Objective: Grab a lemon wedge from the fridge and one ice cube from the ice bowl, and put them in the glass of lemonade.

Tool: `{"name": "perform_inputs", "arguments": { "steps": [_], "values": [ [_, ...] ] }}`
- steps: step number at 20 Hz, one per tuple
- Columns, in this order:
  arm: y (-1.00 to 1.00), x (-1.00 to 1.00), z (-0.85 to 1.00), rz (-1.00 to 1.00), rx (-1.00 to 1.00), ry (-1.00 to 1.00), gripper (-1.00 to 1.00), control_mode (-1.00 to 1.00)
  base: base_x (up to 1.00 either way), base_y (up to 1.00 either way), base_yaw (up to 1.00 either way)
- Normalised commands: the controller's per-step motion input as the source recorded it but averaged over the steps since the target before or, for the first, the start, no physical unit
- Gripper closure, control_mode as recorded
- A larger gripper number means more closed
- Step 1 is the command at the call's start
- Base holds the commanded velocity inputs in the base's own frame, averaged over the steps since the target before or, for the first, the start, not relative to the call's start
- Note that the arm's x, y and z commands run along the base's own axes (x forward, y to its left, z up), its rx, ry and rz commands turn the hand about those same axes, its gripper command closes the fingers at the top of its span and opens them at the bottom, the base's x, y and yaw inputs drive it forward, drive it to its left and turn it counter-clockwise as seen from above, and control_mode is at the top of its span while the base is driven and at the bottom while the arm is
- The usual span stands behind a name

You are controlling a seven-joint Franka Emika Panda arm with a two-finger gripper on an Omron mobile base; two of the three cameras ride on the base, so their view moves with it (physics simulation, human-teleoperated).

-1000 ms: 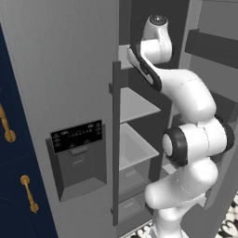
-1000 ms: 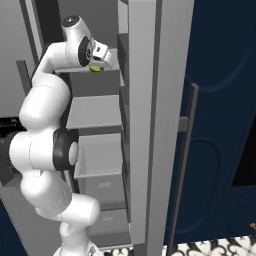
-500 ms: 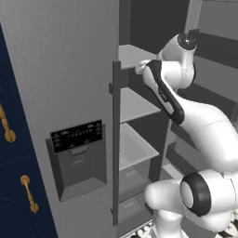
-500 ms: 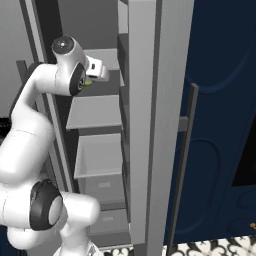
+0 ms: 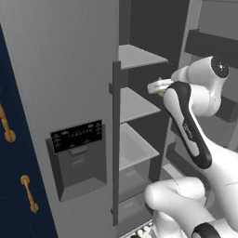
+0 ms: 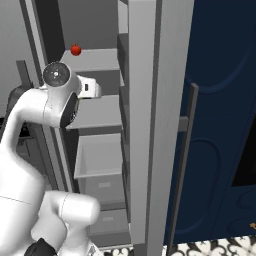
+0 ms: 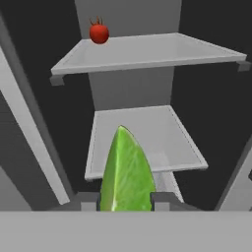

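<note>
The fridge stands with its right side open, showing shelves and drawers. My gripper is shut on the lemon wedge, a yellow-green slice standing up between the fingertips. In the left base view the gripper hangs in front of the middle shelf, just outside the open fridge, with a sliver of the wedge under it. From the right the gripper sits level with that shelf. The ice bowl and the glass of lemonade are out of view.
A small red fruit lies on the upper shelf. The closed fridge door carries a black dispenser panel and a long upright handle. Drawers sit below the shelves. Navy cabinets flank the fridge.
The hand has drawn back out of the fridge and come down from upper-shelf height to middle-shelf height, still holding the wedge. The elbow has swung lower.
</note>
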Motion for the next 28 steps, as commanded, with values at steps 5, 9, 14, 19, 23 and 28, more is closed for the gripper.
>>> {"name": "perform_inputs", "arguments": {
  "steps": [5,9,14,19,23,28],
  "values": [
    [0.05,-0.87,0.0,0.03,-0.01,0.0,1.0,-1.0,0.0,0.0,0.0],
    [0.0,-0.69,-0.04,0.0,-0.01,0.0,1.0,-1.0,0.0,0.0,0.0],
    [0.0,-0.58,-0.24,0.0,-0.03,0.02,1.0,-1.0,0.0,0.0,0.0],
    [0.0,0.0,0.0,0.0,0.0,0.0,1.0,1.0,-0.68,0.0,0.04],
    [0.0,0.0,0.0,0.0,0.0,0.0,1.0,1.0,-0.33,0.08,0.41],
    [0.0,0.0,0.0,0.0,0.0,0.0,1.0,1.0,-0.13,0.21,0.61]
  ]
}}
